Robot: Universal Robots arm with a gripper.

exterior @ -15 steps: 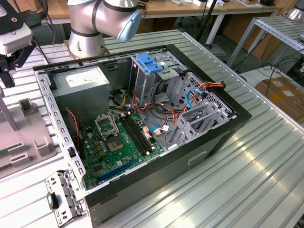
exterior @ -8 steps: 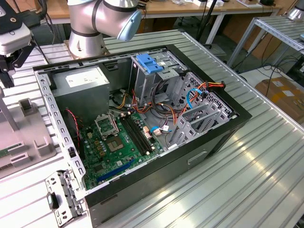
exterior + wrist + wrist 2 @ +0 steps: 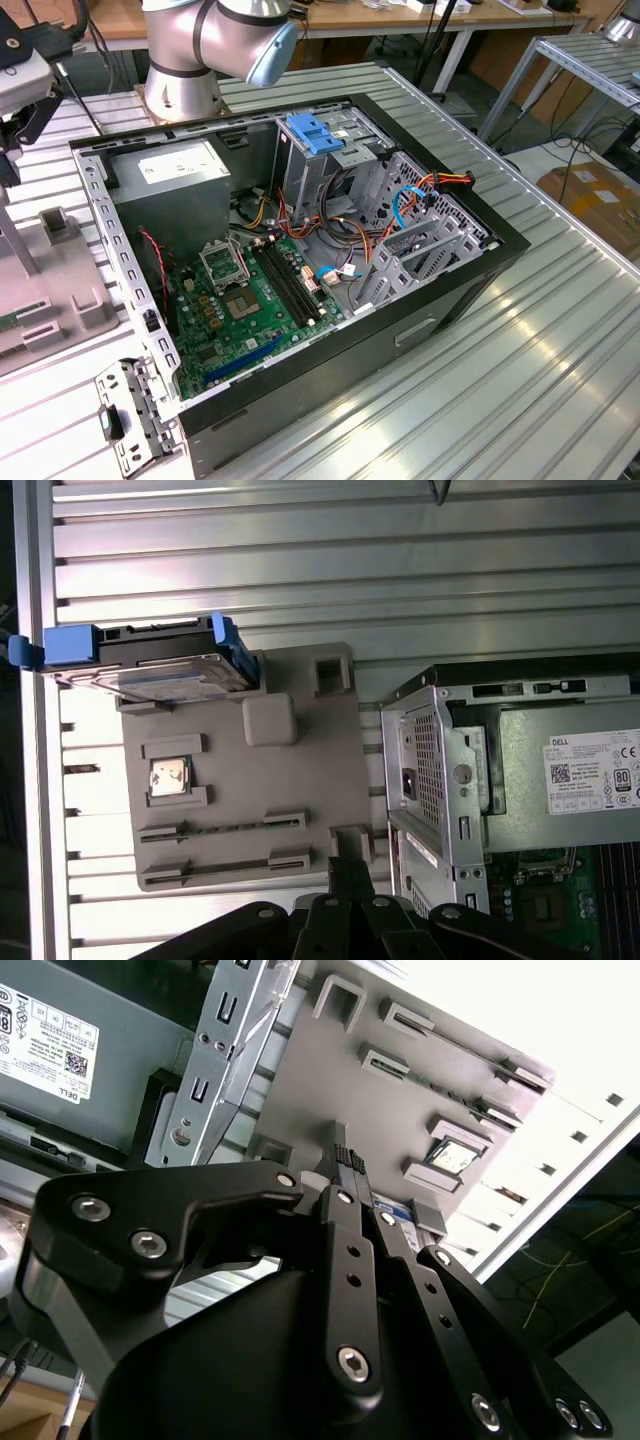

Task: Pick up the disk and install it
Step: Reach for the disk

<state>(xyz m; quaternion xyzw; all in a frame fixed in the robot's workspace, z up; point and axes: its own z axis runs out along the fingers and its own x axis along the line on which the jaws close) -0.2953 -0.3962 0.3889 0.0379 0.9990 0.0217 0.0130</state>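
Our black gripper (image 3: 350, 865), jaws clenched empty, sat well apart from the blue-railed dark metal disk (image 3: 150, 665), which stood crosswise on the far end of the grey plastic fixture (image 3: 300, 770).

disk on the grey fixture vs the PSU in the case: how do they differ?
Place: the disk sits at the edge of the grey fixture, outside the case; the power supply is mounted inside it.
Look: the disk has blue side rails; the power supply is plain grey with a white label.
Shape: the disk is a thin slab, the power supply a bulky box.
Both are rectangular.
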